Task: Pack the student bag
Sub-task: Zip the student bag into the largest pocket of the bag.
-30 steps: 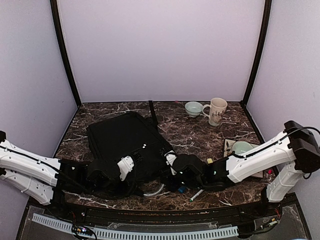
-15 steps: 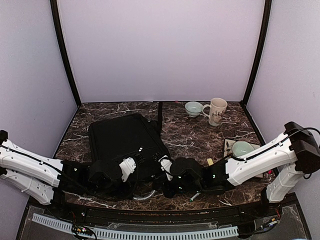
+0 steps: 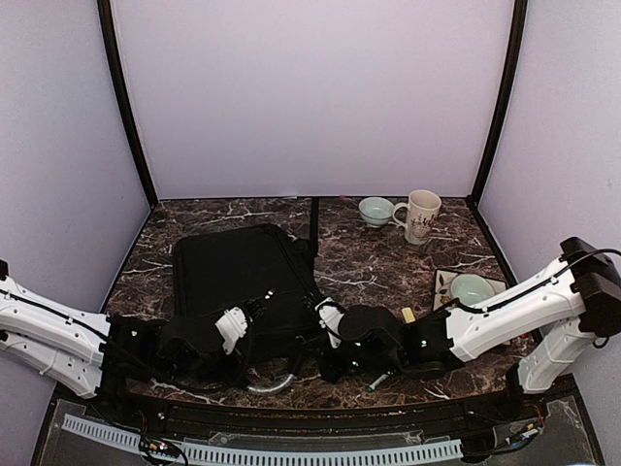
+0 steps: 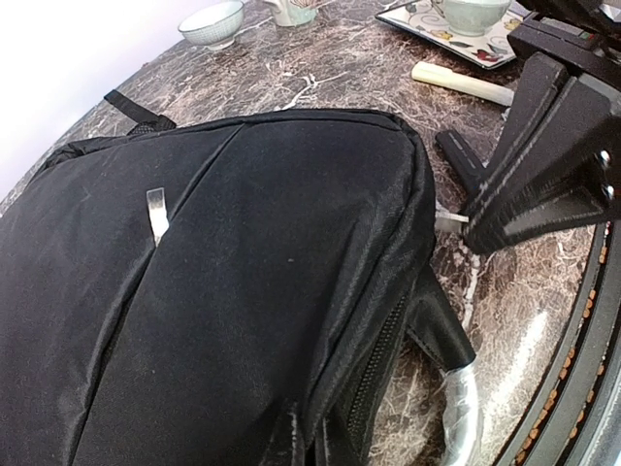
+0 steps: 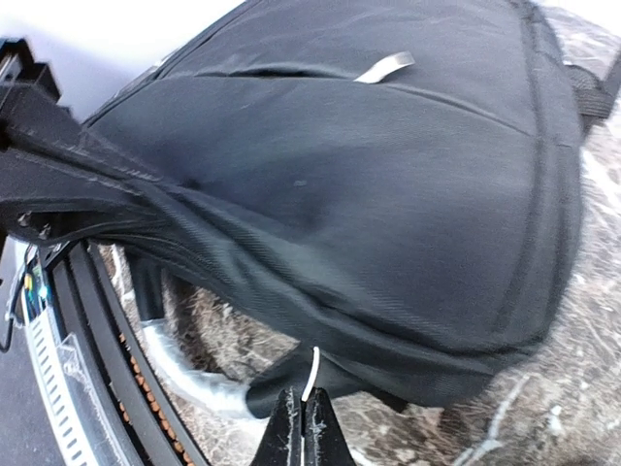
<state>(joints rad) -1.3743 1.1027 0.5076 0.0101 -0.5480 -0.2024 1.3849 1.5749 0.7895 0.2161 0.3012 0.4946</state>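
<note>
As the top view shows, the student bag (image 3: 233, 277) lies flat left of centre. In the left wrist view, the left gripper (image 4: 299, 442) clamps its near edge; in the right, the right gripper (image 5: 302, 425) pinches a zipper pull (image 5: 311, 374).

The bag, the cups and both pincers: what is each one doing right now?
student bag: lying flat, near edge pinched.
left pincer: shut on the student bag's near edge.
right pincer: shut on a zipper pull.
mug: upright.
small bowl: upright.
green cup: upright on its tray.
marker: lying flat.
</note>
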